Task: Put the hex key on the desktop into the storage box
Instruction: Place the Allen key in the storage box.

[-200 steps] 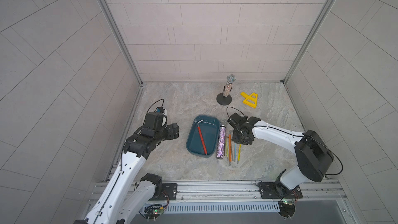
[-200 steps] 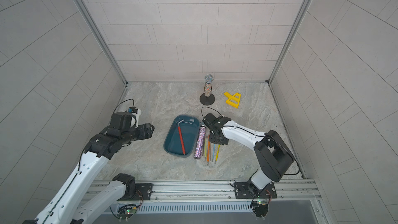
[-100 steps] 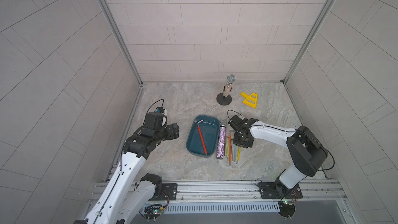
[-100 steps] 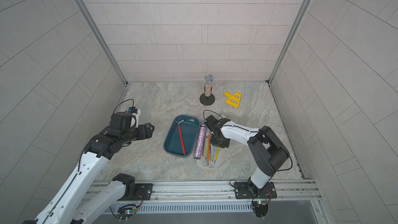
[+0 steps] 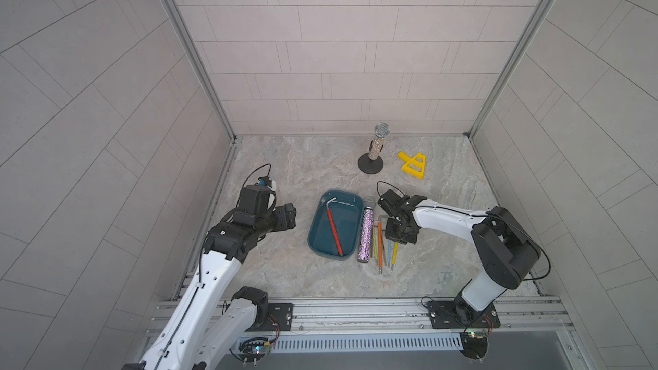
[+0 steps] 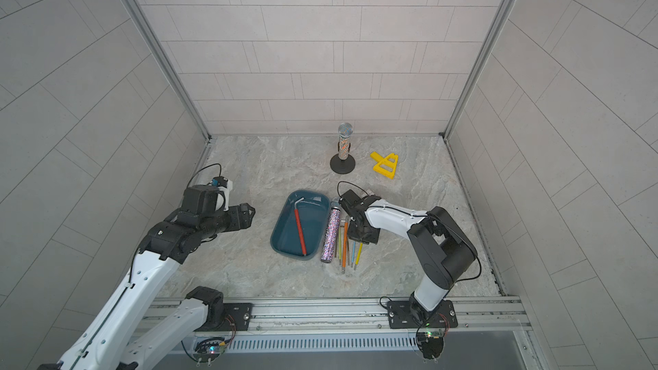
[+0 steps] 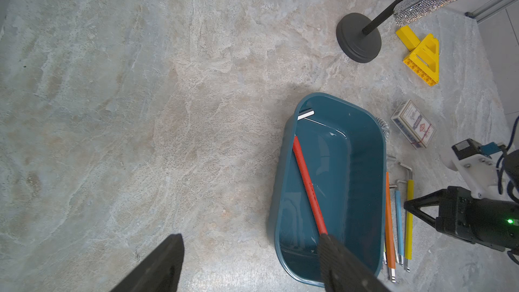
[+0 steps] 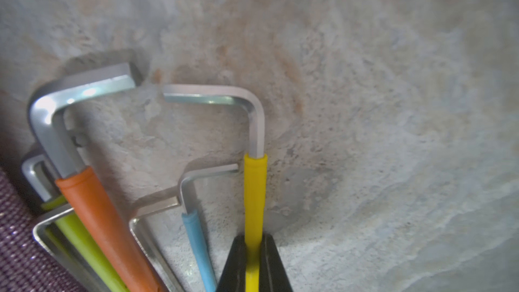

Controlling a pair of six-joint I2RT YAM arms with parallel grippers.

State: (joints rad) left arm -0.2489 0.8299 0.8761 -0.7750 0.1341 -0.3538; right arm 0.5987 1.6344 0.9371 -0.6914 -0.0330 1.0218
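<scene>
The dark teal storage box (image 5: 314, 240) (image 6: 278, 236) (image 7: 280, 192) sits mid-table and holds a red-sleeved hex key (image 5: 334, 229) (image 7: 309, 186). Just right of it, past a glittery microphone (image 5: 366, 234), several hex keys lie side by side: orange (image 5: 380, 243), blue (image 5: 388, 249) and yellow (image 5: 394, 255) (image 8: 254, 192). My right gripper (image 8: 253, 251) (image 7: 405, 205) is down on the table, shut on the yellow hex key's sleeve. Off to the left of the box, my left gripper (image 5: 290, 215) (image 7: 252, 251) hovers open, holding nothing.
A second glittery microphone stands on a round black base (image 5: 370, 165) at the back, with a yellow plastic piece (image 5: 413, 165) beside it. A small patterned card box (image 7: 414, 123) lies behind the hex keys. Tiled walls enclose the table on three sides.
My right gripper has shifted slightly toward the front over the row of keys and has shut on the yellow hex key. The left arm has stayed put.
</scene>
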